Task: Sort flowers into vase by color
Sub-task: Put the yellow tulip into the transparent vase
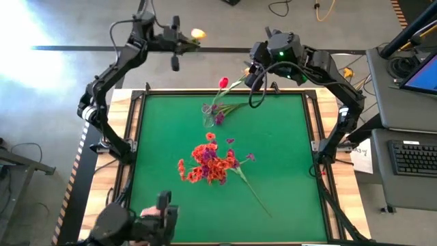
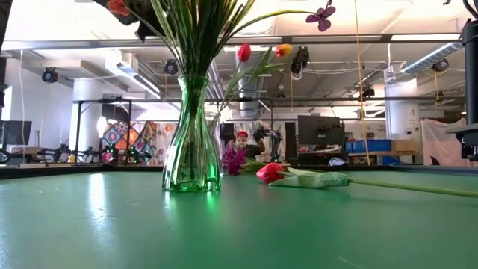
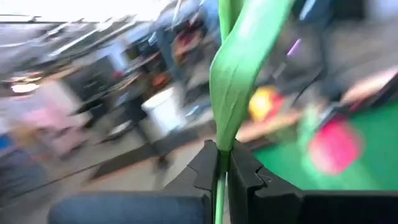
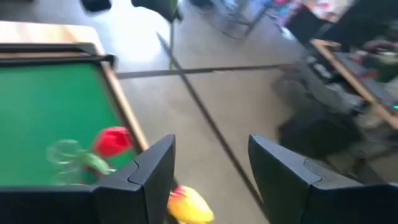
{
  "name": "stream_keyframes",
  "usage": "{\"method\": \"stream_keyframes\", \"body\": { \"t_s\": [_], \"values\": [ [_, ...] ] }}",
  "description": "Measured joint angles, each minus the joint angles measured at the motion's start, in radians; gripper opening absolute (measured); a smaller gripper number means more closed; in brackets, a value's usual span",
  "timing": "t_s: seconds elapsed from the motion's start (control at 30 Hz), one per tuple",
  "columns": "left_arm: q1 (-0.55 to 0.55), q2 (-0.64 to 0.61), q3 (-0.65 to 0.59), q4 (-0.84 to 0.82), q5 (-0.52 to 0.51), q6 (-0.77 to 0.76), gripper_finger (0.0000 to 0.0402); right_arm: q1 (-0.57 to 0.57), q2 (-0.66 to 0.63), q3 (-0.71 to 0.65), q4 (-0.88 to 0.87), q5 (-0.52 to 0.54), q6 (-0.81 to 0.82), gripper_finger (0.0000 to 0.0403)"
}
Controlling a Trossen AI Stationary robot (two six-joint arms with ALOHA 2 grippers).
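My left gripper (image 1: pixel 181 42) is raised beyond the table's far edge and is shut on a yellow tulip (image 1: pixel 198 33). My right gripper (image 1: pixel 252 74) hovers open and empty over the far edge, right of a pink-red tulip (image 1: pixel 223 83). That tulip leans out of a small clear vase (image 1: pixel 208 116), with purple sprays (image 1: pixel 218 117) lying beside it. A second glass vase (image 2: pixel 190 142) at the table's middle holds orange-red and purple sprays (image 1: pixel 212 162). Another pink-red tulip (image 2: pixel 272 172) lies flat on the table beside it, its stem (image 1: pixel 254 197) pointing near-right. My left gripper pinches the yellow tulip's thin green stem (image 3: pixel 221 177) between its two fingers, where a long leaf (image 3: pixel 239 74) begins. The fingers lie across the stem. The tulip is lifted clear of the table, its head (image 1: pixel 198 33) just past the fingertips.
The green mat (image 1: pixel 287 150) has bare room left, right and near of the central bunch. A raised dark frame (image 1: pixel 140 137) borders the mat. A third gripper (image 1: pixel 160 215) sits at the near left edge. Desks with a keyboard (image 1: pixel 415 157) stand to the right.
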Motion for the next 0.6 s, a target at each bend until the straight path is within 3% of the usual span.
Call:
{"method": "stream_keyframes", "body": {
  "t_s": [0.13, 0.33, 0.47, 0.6],
  "values": [
    [-0.008, -0.028, 0.033, -0.005, 0.044, -0.229, 0.0, 0.0, 0.003, 0.0, 0.012, -0.091, 0.023, 0.0196],
    [-0.046, -0.136, 0.005, -0.119, 0.045, -0.262, 0.0, 0.0, 0.003, -0.026, -0.001, -0.102, 0.045, 0.0196],
    [-0.081, -0.236, -0.096, -0.111, 0.033, -0.245, 0.0, 0.0, -0.008, -0.055, -0.003, -0.102, 0.048, 0.0196],
    [-0.11, -0.347, -0.26, 0.046, -0.013, -0.294, 0.0, 0.0, -0.027, -0.088, 0.0, -0.111, 0.068, 0.0196]
  ]
}}
